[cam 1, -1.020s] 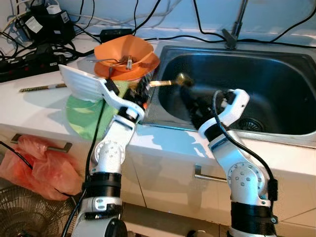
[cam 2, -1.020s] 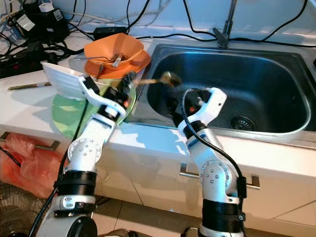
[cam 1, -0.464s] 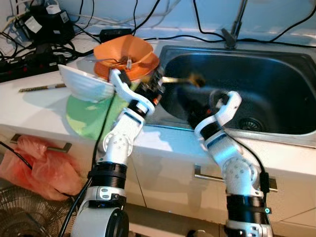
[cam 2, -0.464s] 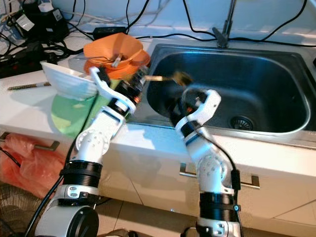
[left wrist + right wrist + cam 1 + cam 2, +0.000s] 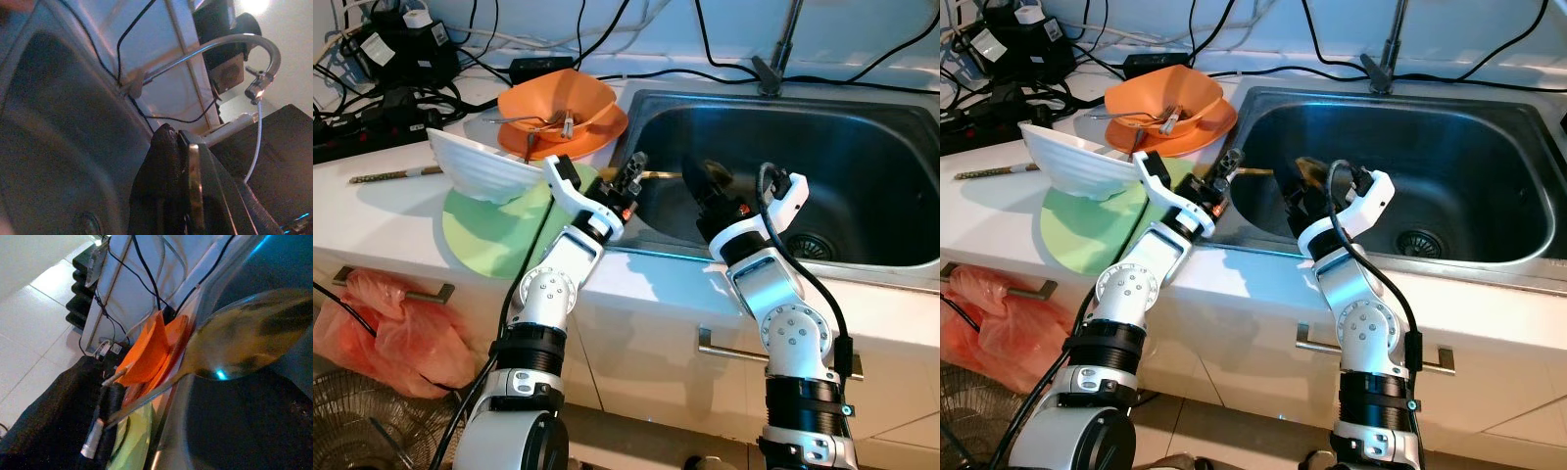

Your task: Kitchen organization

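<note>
Countertop: a white counter (image 5: 401, 211) runs in front of me, over pale cabinet doors with metal handles.
Sink: a dark steel basin (image 5: 862, 166) is sunk into the counter on my right, its tap (image 5: 781, 49) rising behind.
Spoon: a brass-coloured spoon (image 5: 690, 174) hangs level over the sink's near left corner, its bowl over the basin.
Left gripper (image 5: 633, 168): my fingers are pressed together on the spoon's handle at the sink's edge.
Right gripper (image 5: 705, 186): it hovers above the sink just beside the spoon bowl; I cannot tell how its fingers stand.
Dishes: an orange bowl (image 5: 563, 108) on an orange plate sits behind a white ribbed bowl (image 5: 480, 171) and a green plate (image 5: 494, 230).
Clutter: black cables and a power strip (image 5: 372, 122) crowd the back left.
Below: a red plastic bag (image 5: 396, 328) hangs by the cabinet.
</note>
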### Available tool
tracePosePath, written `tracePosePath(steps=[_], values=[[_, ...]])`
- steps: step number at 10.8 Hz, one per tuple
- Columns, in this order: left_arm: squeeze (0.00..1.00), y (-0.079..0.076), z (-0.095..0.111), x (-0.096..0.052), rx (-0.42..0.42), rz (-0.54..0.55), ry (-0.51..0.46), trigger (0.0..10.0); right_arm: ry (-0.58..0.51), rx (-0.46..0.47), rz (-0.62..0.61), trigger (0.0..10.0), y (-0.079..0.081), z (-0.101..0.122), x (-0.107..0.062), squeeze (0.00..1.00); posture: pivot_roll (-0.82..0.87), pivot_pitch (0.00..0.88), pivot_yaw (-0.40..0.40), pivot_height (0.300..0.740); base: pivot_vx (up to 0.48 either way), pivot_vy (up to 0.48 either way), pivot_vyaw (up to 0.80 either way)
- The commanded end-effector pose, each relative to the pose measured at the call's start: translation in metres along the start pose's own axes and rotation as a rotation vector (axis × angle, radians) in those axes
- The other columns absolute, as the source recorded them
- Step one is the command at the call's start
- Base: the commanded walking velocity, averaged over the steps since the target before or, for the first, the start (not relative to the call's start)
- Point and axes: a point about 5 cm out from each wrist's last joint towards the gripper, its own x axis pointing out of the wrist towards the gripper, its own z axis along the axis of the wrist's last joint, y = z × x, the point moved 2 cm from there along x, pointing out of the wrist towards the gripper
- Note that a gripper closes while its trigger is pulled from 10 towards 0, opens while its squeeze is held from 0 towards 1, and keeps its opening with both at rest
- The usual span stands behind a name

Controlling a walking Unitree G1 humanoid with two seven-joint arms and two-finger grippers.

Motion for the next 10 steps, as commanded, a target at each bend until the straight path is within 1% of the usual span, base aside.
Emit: tracePosePath(steps=[1, 2, 3, 5, 6, 7, 8, 9, 10], values=[[0.00, -0.030, -0.046, 0.020, -0.164, -0.102, 0.065, 0.0, -0.019, 0.098, 0.047, 10.0, 0.019, -0.009, 0.009, 0.00, -0.04, 0.063, 0.090, 0.740, 0.000, 0.000, 0.00], [0.00, -0.033, -0.050, 0.024, -0.214, -0.117, 0.069, 0.0, -0.003, 0.122, 0.071, 10.0, 0.024, -0.014, 0.011, 0.00, -0.04, 0.061, 0.091, 0.740, 0.000, 0.000, 0.00], [0.00, -0.037, -0.049, 0.028, -0.241, -0.136, 0.060, 0.0, 0.010, 0.131, 0.083, 10.0, 0.028, -0.017, 0.012, 0.00, -0.05, 0.062, 0.088, 0.740, 0.000, 0.000, 0.00], [0.00, -0.040, -0.044, 0.032, -0.248, -0.154, 0.049, 0.0, 0.013, 0.146, 0.081, 10.0, 0.027, -0.017, 0.011, 0.00, -0.05, 0.063, 0.083, 0.740, 0.000, 0.000, 0.00], [0.00, -0.043, -0.052, 0.033, -0.275, -0.171, 0.077, 0.0, 0.022, 0.149, 0.092, 10.0, 0.028, -0.019, 0.013, 0.00, -0.06, 0.063, 0.083, 0.740, 0.000, 0.000, 0.00], [0.00, -0.046, -0.060, 0.031, -0.289, -0.184, 0.108, 0.0, 0.021, 0.134, 0.113, 8.5, 0.033, -0.020, 0.014, 0.00, -0.06, 0.063, 0.087, 0.740, 0.000, 0.000, 0.00], [0.00, -0.048, -0.064, 0.030, -0.297, -0.192, 0.124, 0.0, 0.014, 0.130, 0.123, 0.5, 0.034, -0.018, 0.015, 0.00, -0.05, 0.064, 0.088, 0.740, 0.000, 0.000, 0.00], [0.00, -0.052, -0.067, 0.030, -0.311, -0.208, 0.148, 0.0, 0.018, 0.126, 0.135, 0.0, 0.035, -0.012, 0.016, 0.00, -0.05, 0.074, 0.097, 0.740, 0.000, 0.000, 0.00], [0.00, -0.058, -0.070, 0.031, -0.319, -0.227, 0.167, 0.0, 0.037, 0.088, 0.150, 0.0, 0.037, -0.007, 0.018, 0.00, -0.05, 0.075, 0.097, 0.740, 0.000, 0.000, 0.00]])
